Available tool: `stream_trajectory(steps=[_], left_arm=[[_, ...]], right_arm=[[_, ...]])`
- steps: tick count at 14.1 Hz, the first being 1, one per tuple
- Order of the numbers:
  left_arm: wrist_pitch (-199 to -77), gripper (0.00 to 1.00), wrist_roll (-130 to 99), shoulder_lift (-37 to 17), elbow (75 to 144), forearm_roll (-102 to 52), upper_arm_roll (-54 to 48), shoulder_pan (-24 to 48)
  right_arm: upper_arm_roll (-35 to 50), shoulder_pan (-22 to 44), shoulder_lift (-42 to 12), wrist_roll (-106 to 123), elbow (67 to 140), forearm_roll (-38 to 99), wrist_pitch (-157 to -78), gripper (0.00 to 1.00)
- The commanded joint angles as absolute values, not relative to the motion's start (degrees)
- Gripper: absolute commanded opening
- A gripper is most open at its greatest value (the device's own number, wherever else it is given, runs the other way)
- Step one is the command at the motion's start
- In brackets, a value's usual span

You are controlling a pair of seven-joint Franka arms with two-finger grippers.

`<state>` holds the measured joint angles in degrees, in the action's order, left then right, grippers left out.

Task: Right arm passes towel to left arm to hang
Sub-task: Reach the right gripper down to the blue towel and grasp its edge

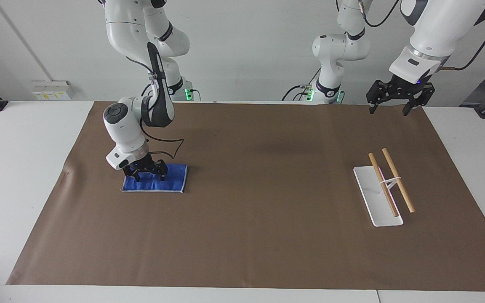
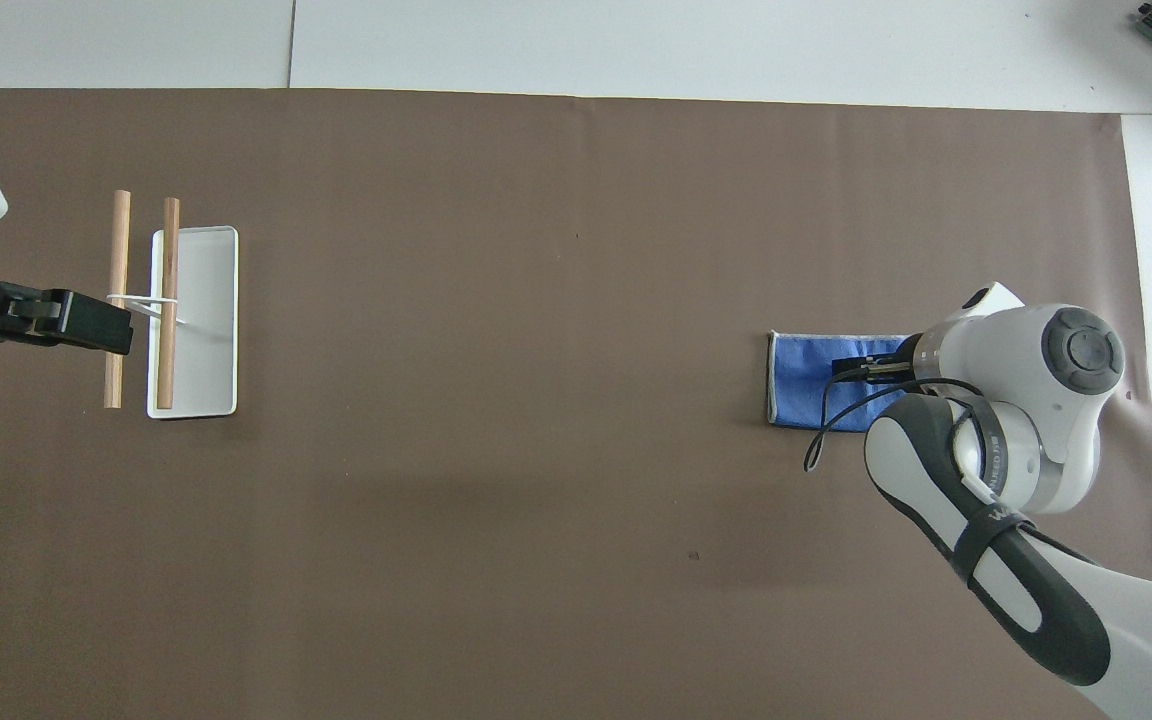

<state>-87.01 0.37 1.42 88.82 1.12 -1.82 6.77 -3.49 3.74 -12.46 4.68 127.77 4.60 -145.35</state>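
Lying flat near the worktop's (image 1: 23, 139) right-arm end, the towel (image 1: 171, 181) runs its long axis along the worktop's length. A white tray (image 1: 366, 189) near the left-arm end carries a rack with 2 wooden rods (image 1: 397, 179). The right tool (image 1: 145, 174), fingers apart, is down on the towel. The left tool (image 1: 387, 108) hangs open over the left-arm end, empty.

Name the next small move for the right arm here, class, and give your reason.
Probably close the right gripper on the towel. Its open fingers sit low over the cloth, which lies flat on the brown sheet, ungrasped. The left gripper waits open in the air, so nothing can be passed until the towel is pinched.
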Motion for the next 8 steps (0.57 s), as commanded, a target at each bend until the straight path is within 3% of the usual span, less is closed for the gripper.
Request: stream_trajectory(steps=[1, 4, 6, 7, 8], left_arm=[[-86.7, 1.00, -0.1, 3.0, 90.4, 1.0, -2.2, 6.1], [-86.7, 1.00, -0.1, 3.0, 90.4, 1.0, -2.2, 6.2], [-86.7, 1.00, -0.1, 3.0, 90.4, 1.0, -2.2, 6.2], [-86.7, 1.00, -0.2, 3.0, 90.4, 1.0, -2.2, 6.2], [-86.7, 1.00, -0.1, 3.0, 90.4, 1.0, -2.2, 6.1]], right_arm=[[-3.2, 3.3, -12.4, 7.4, 129.4, 6.8, -148.2, 0.86], [-3.1, 3.4, -12.4, 7.4, 129.4, 6.8, -148.2, 0.36], [-3.1, 3.4, -12.4, 7.3, 129.4, 6.8, -148.2, 0.08], [-3.1, 3.5, -12.4, 7.2, 129.3, 6.8, -148.1, 0.00], [-3.1, 3.4, -12.4, 7.2, 129.2, 6.7, -148.0, 0.00]])
